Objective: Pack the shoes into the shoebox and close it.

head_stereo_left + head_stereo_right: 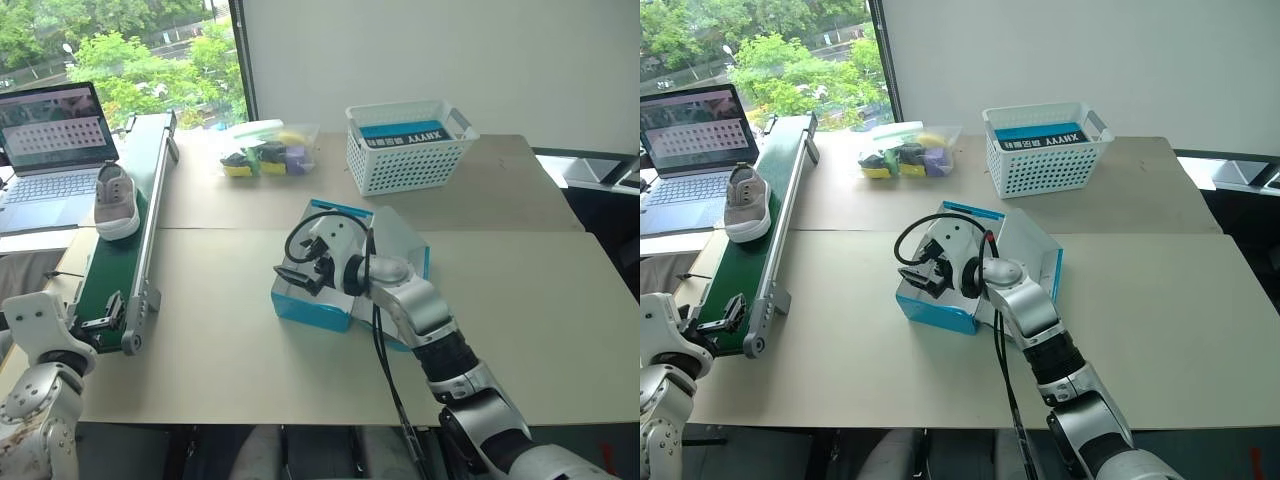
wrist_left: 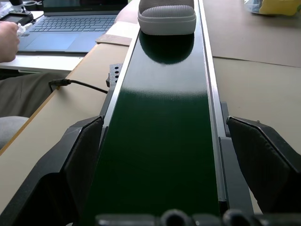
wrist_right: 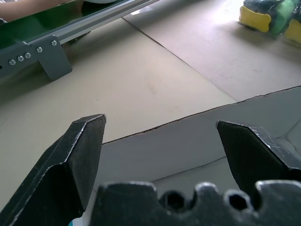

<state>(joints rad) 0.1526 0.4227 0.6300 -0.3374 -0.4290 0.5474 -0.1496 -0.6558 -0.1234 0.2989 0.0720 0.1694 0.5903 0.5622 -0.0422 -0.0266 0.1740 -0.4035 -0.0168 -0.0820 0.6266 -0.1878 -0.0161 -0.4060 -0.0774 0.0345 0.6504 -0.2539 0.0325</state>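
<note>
Spread wide, the right gripper [image 1: 923, 272] hangs over the open top of the teal shoebox [image 1: 940, 312], its two black fingers [image 3: 77, 155] apart above the white inside wall with nothing between them. A black cable [image 1: 915, 226] loops up from the wrist over the box. The shoebox sits near the middle of the tan table [image 1: 1160, 320], lid flap [image 1: 1032, 252] raised on the side toward the robot's right; what lies inside cannot be made out.

Off to the left, the left gripper [image 2: 174, 155] is likewise wide open and empty, its fingers [image 2: 77, 160] straddling the near end of a green conveyor belt [image 2: 164, 122]. One grey sneaker [image 1: 116, 200] with a whitish sole rests on that belt well up from the gripper, its toe end facing the left wrist camera.

Beyond the belt stands an open laptop [image 1: 52, 150], and a person's hand [image 2: 8, 41] rests by its keyboard. At the far side of the table are a white lattice basket [image 1: 405, 148] holding a teal box and a clear bag of colourful items [image 1: 265, 152].
</note>
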